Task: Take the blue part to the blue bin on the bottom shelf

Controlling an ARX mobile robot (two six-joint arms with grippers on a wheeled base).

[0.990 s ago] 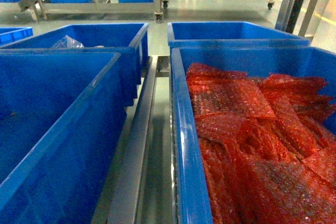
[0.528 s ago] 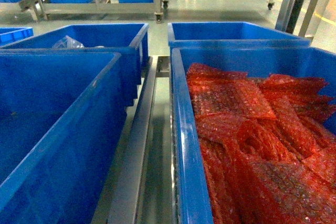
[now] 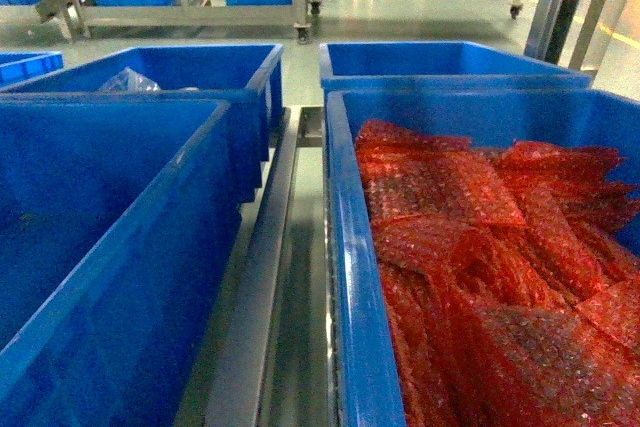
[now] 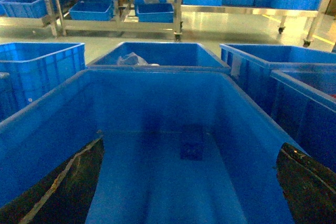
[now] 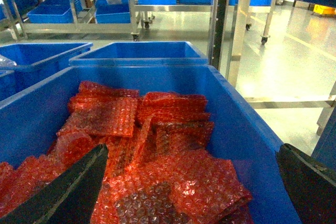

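The left gripper (image 4: 190, 148) is hanging over the near-left bin (image 3: 200, 162), its jaws standing wide apart with nothing between them; one finger (image 4: 63, 187) is showing at 7 o'clock in the left wrist view and the other at 5 o'clock. The blue part (image 4: 191, 142) appears to be the small dark block lying on that bin's floor, dead ahead between the jaws and well below them. It is blue on blue and sitting in shadow, so its edges are hard to read.

That is the chief hazard. A descent aimed on such faint contrast could be landing beside the part, nudging it along the smooth floor or closing on nothing. The bin is deep, and the spread fingers could be scraping its walls on the way down or catching the rim when lifting.

The right gripper (image 5: 191, 148) is also spread and empty, hovering over the red bubble wrap (image 5: 152, 129) filling the right bin (image 3: 345, 277). If it is dipping while the base is moving, a finger could be snagging a sheet.

The rack (image 4: 118, 24) at 12 o'clock is standing well apart across the floor; whether its low tier is the bottom shelf meant, I cannot tell. A loosely pinched lumpy part could be slipping out during that trip.
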